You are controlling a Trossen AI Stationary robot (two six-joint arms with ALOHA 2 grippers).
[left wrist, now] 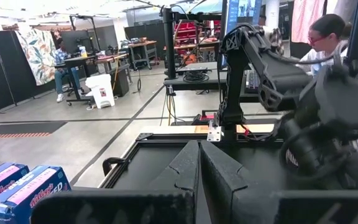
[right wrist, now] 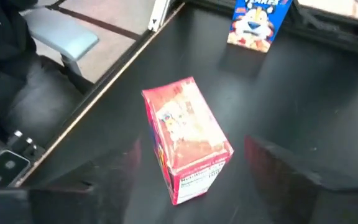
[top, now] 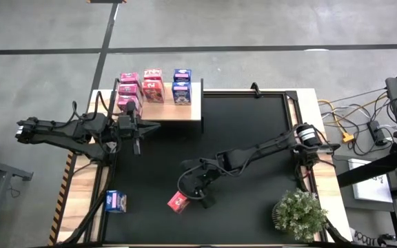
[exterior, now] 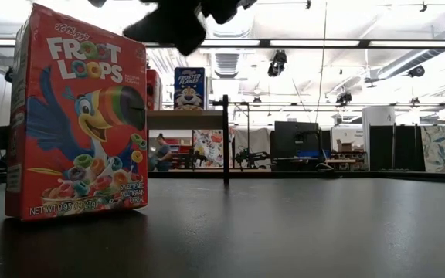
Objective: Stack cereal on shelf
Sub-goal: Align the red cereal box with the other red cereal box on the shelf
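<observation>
From above, the pale wooden shelf (top: 178, 110) sits at the far left of the black table mat (top: 253, 138), carrying a group of small pink cardboard cereal boxes (top: 140, 86) and two blue cereal boxes (top: 181, 86) standing one behind the other. The left gripper (top: 138, 131) hovers just beside the shelf's near edge, next to the pink boxes, holding nothing. The right gripper (top: 200, 184) reaches across the mat toward the near side, and a red-pink cereal box (top: 178, 202) stands on the mat just beside it, not between the fingers. Another blue cereal box (top: 116, 201) rests at the near left edge of the mat, well apart from both grippers. A small green potted plant (top: 298, 212) stands at the near right corner. At table height, the red-pink Froot Loops box (exterior: 76, 116) stands upright on the mat, with a dark gripper part above it, clear of its top. In the left wrist view, that arm's dark fingers (left wrist: 194, 174) lie pressed together with nothing between them, and the tops of two boxes (left wrist: 23, 190) show beside them. In the right wrist view, the red-pink box (right wrist: 188, 140) stands on the mat ahead of the spread fingers, untouched, with the blue box (right wrist: 260, 18) farther off.
</observation>
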